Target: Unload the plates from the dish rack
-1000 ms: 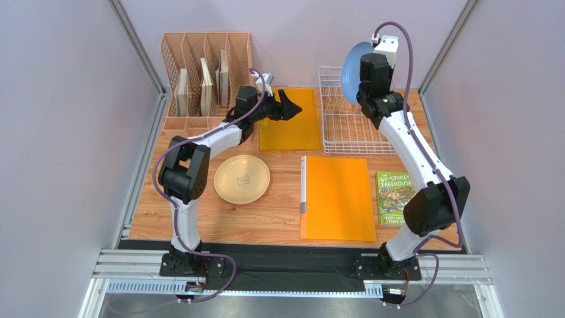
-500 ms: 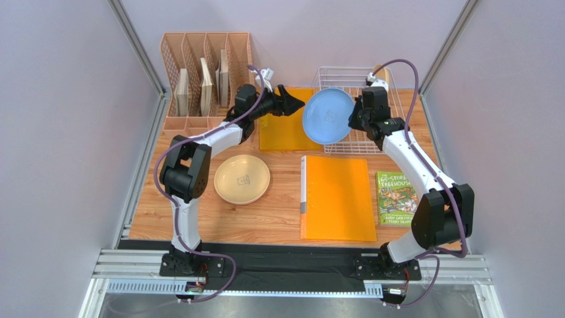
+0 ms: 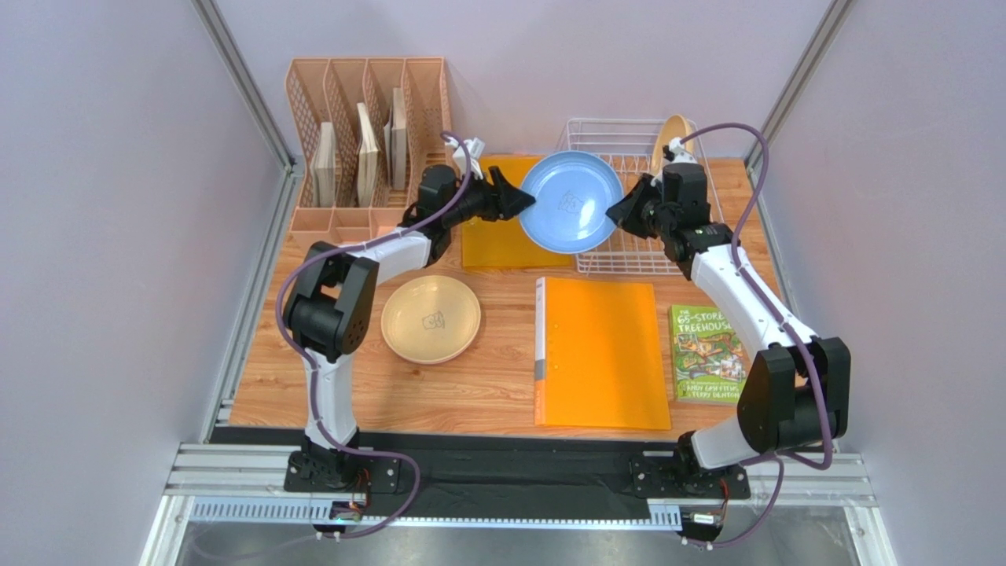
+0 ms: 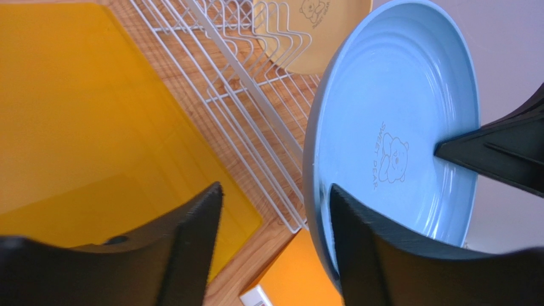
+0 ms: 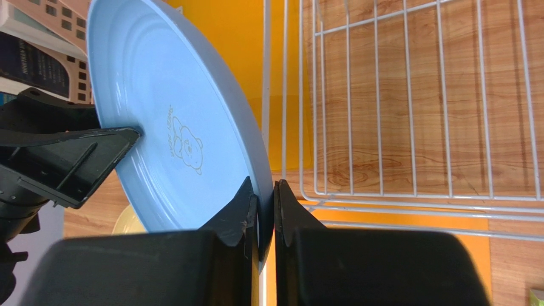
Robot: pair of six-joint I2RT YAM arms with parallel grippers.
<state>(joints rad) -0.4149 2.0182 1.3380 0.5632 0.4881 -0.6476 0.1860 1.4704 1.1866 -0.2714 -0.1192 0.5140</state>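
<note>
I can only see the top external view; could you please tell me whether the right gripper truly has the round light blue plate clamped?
Observer: Yes. The right wrist view shows the right gripper shut on the rim of the round light blue plate.
Operator: Is the left gripper closed on it as well?
Observer: No. In the left wrist view the left gripper is open, with the plate's rim between its fingers.
Operator: And the beige plate in the rack?
Observer: The round beige plate stands upright behind the prongs of the white wire dish rack, bear print facing that camera.
</note>
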